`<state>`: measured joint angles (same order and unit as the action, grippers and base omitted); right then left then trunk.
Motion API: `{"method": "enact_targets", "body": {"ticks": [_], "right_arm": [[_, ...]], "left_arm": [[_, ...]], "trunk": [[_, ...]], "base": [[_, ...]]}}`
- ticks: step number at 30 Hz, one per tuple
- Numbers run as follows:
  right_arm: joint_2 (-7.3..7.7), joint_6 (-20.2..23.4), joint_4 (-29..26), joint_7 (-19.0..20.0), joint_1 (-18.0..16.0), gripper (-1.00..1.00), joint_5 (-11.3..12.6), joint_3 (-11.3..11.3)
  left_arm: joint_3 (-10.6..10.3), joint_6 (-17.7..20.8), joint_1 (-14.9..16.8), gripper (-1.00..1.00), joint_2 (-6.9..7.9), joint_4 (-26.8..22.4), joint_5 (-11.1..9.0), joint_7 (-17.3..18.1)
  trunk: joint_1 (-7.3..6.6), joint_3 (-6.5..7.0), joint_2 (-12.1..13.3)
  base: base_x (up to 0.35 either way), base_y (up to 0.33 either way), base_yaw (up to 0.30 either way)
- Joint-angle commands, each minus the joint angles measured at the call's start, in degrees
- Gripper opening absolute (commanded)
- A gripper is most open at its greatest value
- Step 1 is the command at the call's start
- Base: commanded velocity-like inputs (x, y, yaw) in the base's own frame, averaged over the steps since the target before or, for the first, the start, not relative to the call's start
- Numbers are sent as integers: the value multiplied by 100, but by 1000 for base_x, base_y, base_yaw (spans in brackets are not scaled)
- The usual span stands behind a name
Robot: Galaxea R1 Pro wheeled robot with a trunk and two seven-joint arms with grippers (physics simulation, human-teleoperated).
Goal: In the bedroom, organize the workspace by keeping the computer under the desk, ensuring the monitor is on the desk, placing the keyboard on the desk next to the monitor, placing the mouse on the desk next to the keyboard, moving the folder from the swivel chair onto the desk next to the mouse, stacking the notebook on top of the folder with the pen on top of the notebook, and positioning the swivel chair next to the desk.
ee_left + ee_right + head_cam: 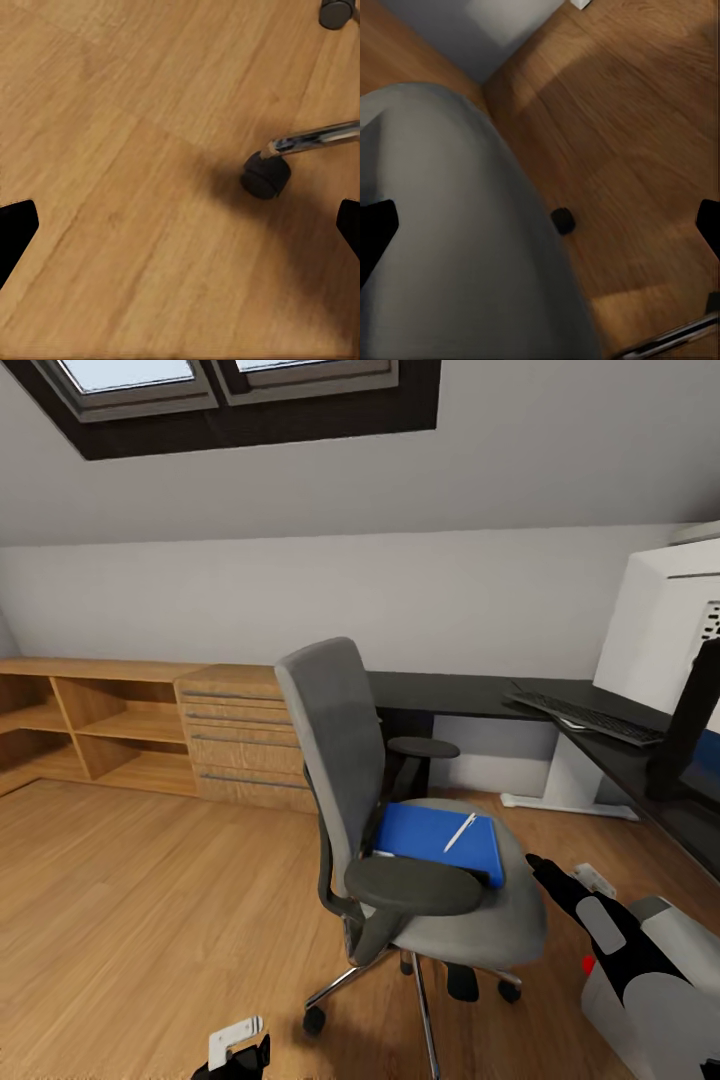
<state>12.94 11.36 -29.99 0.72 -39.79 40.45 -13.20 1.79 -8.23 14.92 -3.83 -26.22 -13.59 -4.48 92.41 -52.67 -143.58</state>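
Note:
The grey swivel chair (pixel 400 840) stands mid-floor, turned away from the dark desk (pixel 470 695). On its seat lies a flat blue folder (pixel 430 838) with a white pen (pixel 460 831) on top; I cannot make out a separate notebook. A black keyboard (pixel 588 718) lies on the desk beside a large white computer case. My right gripper (pixel 545 868) hovers open just off the seat's right edge, and the right wrist view has it (pixel 540 232) over the grey seat (pixel 442 225). My left gripper (pixel 240 1052) is low over the floor, open (pixel 180 232).
Wooden shelves and a drawer unit (pixel 240 735) line the back wall at left. A chair caster (pixel 265 175) and chrome base leg (pixel 315 139) lie ahead of my left gripper. A white desk leg (pixel 570 775) is on the floor.

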Motion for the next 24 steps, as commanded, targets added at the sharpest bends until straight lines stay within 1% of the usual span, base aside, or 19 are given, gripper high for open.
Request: {"method": "enact_targets", "body": {"ticks": [1, 8, 24], "right_arm": [[-2, 33, -7, 7, -2, 100, 33, -23], [-2, 34, -7, 7, -2, 100, 33, -25], [-8, 33, 0, 17, -2, 100, 33, -13]], "left_arm": [[15, -17, 3, 100, -4, 1, -21, 0], [15, -20, 3, 100, -5, -1, -21, 0], [7, -20, 3, 100, -4, -1, -21, 0]], "trunk": [[1, -29, -4], [19, -184, -14], [19, -184, -14]], "base": [[0, 0, 0], [0, 0, 0], [0, 0, 0]]}}
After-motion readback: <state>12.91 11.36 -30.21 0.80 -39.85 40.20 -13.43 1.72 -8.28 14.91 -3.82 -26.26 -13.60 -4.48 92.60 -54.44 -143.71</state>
